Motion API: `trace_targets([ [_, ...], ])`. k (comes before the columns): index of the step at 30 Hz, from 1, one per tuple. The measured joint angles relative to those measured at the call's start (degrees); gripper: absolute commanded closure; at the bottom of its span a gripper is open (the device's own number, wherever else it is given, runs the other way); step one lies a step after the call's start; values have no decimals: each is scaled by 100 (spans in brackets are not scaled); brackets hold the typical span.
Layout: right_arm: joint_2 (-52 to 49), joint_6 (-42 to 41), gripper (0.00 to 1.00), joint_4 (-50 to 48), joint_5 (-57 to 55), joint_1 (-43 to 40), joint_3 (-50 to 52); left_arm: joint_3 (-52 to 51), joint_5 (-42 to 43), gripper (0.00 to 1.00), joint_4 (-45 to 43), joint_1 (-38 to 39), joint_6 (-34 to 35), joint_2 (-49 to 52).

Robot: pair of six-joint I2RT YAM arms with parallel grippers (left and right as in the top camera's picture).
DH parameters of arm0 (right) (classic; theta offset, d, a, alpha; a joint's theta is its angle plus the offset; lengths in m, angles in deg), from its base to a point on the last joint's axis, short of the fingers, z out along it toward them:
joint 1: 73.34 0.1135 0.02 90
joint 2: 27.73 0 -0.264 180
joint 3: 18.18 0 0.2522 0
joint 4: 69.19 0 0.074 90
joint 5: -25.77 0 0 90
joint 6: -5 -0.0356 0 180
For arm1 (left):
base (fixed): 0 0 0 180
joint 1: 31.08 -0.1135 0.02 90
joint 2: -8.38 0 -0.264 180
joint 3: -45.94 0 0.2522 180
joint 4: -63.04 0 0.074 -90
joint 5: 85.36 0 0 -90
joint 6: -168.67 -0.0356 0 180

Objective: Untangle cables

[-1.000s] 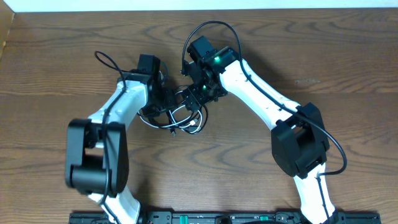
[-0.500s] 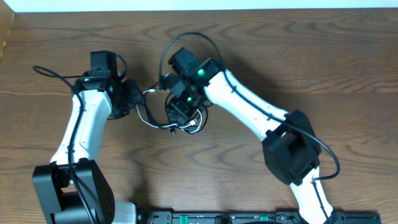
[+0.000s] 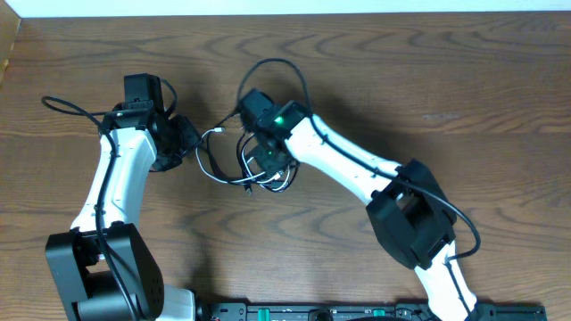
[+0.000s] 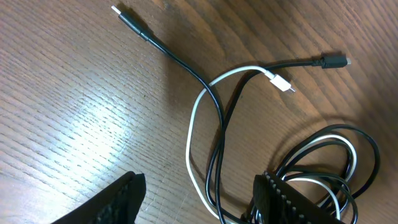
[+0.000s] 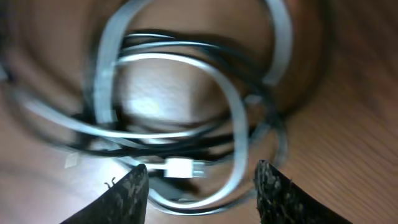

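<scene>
**A:** Where can anything pass on the tabletop (image 3: 464,80)?

**B:** The far right and the near middle are bare wood. So is the strip beyond the two arms.

**A:** What's in the way?

**B:** The cables (image 3: 254,174) lie looped at the centre. The right tool (image 3: 268,165) hangs just over them, its jaws apart and strands between them. The left tool (image 3: 189,143) sits just left of the loops. Loose plug ends (image 4: 281,81) trail across the gap between the tools. The right arm (image 3: 348,165) cuts diagonally across the near right.
</scene>
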Motion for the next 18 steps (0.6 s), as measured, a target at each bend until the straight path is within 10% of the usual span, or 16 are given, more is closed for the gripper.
trace_targets([
  [8,0,-601,56,-538,192,-367,632,0,0,39,-11,0,0,0],
  [15,0,-763,97,-1034,372,-323,984,0,0,39,-20,0,2,0],
  [18,0,-817,99,-1121,404,-326,975,0,0,39,-33,0,0,0],
])
